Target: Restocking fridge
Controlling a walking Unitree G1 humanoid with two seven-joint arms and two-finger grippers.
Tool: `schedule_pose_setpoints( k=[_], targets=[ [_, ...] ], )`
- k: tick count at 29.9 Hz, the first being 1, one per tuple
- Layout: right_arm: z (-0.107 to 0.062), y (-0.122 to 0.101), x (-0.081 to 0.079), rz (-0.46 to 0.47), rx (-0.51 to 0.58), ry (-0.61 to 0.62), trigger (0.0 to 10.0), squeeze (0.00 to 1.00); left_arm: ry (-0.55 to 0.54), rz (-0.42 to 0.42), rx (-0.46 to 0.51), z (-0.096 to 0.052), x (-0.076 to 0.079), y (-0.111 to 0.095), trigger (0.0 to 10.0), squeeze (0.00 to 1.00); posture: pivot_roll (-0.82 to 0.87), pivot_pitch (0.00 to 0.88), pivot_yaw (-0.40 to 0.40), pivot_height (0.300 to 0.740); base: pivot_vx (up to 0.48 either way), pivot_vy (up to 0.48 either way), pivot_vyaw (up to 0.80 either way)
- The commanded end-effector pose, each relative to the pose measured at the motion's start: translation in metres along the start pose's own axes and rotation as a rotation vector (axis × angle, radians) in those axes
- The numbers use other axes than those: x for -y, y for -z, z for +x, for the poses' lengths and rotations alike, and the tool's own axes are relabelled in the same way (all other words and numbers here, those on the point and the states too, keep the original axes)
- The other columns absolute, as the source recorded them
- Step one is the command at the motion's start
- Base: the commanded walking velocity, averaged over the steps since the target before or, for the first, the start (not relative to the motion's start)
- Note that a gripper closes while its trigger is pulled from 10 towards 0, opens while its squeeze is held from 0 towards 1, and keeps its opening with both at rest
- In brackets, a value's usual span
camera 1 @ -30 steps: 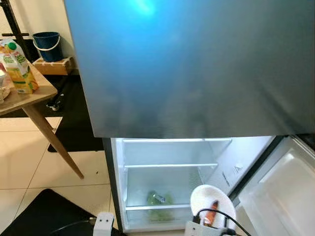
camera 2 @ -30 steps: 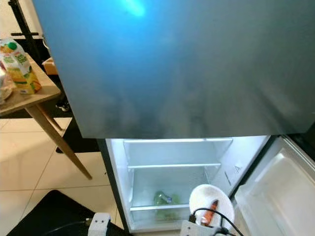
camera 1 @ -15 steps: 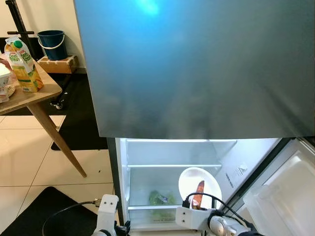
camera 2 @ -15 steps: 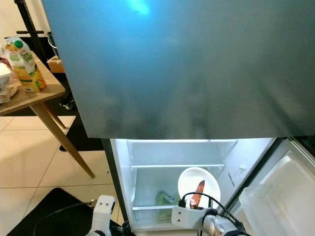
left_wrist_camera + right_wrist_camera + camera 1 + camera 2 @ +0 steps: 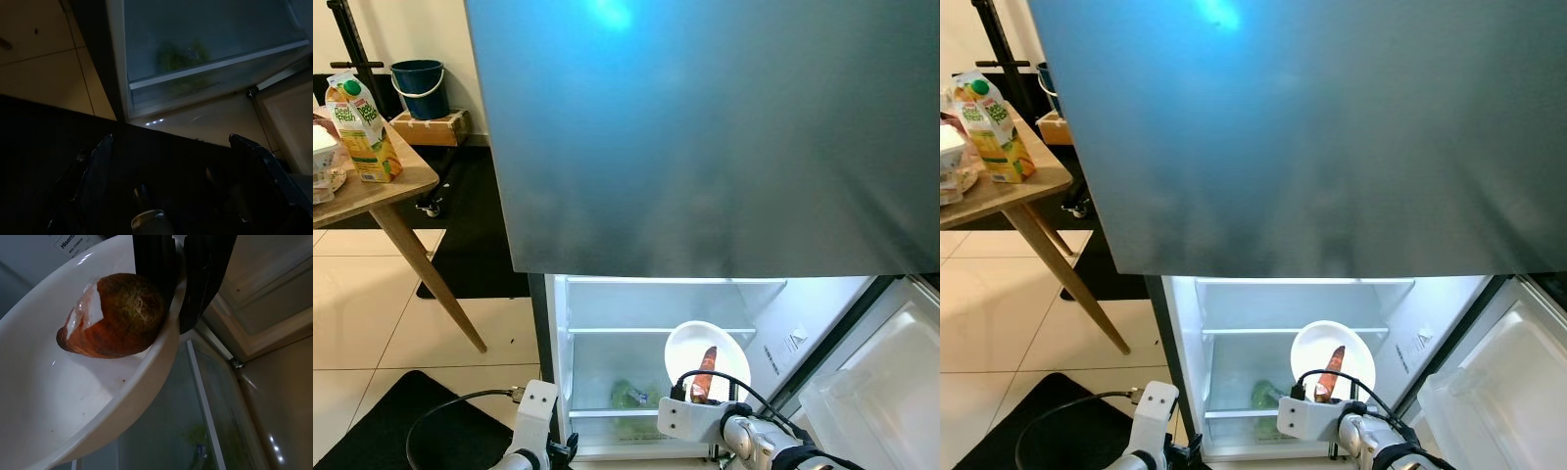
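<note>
White glazed ceramic, smooth and shallow, forms the bowl [image 5: 707,354] that is pinched at its rim by the right gripper [image 5: 183,293], one black finger inside and one outside; it is held in front of the open lower fridge compartment [image 5: 656,313], near the glass shelf [image 5: 651,331]. A reddish-brown sweet potato [image 5: 115,316], rough-skinned, tapered and partly wrapped in clear film, lies in the bowl against the inner finger. For the step in hand, judged to be setting the bowl on a shelf, the bowl should be kept level so the rounded root is not rolled out, and the rim should be carried clear of the shelf edge before release. Something green and leafy [image 5: 631,396] is seen behind the lower glass. The left gripper [image 5: 171,161] hangs low over a dark mat [image 5: 372,421], fingers spread and empty. A juice carton [image 5: 357,127] stands on the wooden table [image 5: 391,181].
</note>
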State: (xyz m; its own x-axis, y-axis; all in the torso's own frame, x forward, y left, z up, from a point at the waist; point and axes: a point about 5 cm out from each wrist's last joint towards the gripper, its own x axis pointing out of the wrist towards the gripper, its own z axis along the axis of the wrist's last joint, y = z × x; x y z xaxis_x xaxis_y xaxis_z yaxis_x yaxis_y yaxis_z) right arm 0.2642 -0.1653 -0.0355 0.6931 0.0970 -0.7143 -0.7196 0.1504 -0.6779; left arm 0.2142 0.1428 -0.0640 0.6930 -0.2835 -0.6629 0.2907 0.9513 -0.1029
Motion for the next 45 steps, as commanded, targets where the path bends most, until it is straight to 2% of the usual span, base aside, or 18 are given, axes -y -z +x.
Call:
schedule_pose_setpoints(
  k=[1, 7, 24, 33, 45],
  targets=[
    [0.000, 0.000, 0.003, 0.015, -0.005, 0.002, 10.0, 0.00, 0.004, 0.019, -0.006, -0.001, 0.002, 0.004, 10.0, 0.00, -0.04, 0.013, -0.045, 0.695, 0.000, 0.000, 0.00],
    [0.000, 0.001, 0.002, 0.016, -0.012, -0.004, 10.0, 0.00, 0.007, 0.025, -0.005, -0.001, 0.003, 0.003, 10.0, 0.00, -0.04, 0.014, -0.044, 0.685, 0.000, 0.000, 0.00],
    [0.000, 0.004, 0.002, 0.003, -0.021, -0.011, 10.0, 0.00, 0.021, 0.039, 0.003, 0.001, 0.008, 0.002, 10.0, 0.00, -0.04, 0.019, -0.044, 0.622, 0.000, 0.000, 0.00],
    [0.000, 0.006, 0.003, -0.011, -0.033, -0.007, 10.0, 0.00, 0.028, 0.043, 0.010, 0.002, 0.010, 0.000, 10.0, 0.00, -0.04, 0.022, -0.045, 0.622, 0.000, 0.000, 0.00],
    [-0.001, 0.008, 0.006, -0.028, -0.038, -0.012, 10.0, 0.00, 0.033, 0.059, 0.040, 0.005, 0.011, -0.009, 10.0, 0.00, -0.05, 0.018, -0.048, 0.572, 0.000, 0.000, 0.00]
  ],
)
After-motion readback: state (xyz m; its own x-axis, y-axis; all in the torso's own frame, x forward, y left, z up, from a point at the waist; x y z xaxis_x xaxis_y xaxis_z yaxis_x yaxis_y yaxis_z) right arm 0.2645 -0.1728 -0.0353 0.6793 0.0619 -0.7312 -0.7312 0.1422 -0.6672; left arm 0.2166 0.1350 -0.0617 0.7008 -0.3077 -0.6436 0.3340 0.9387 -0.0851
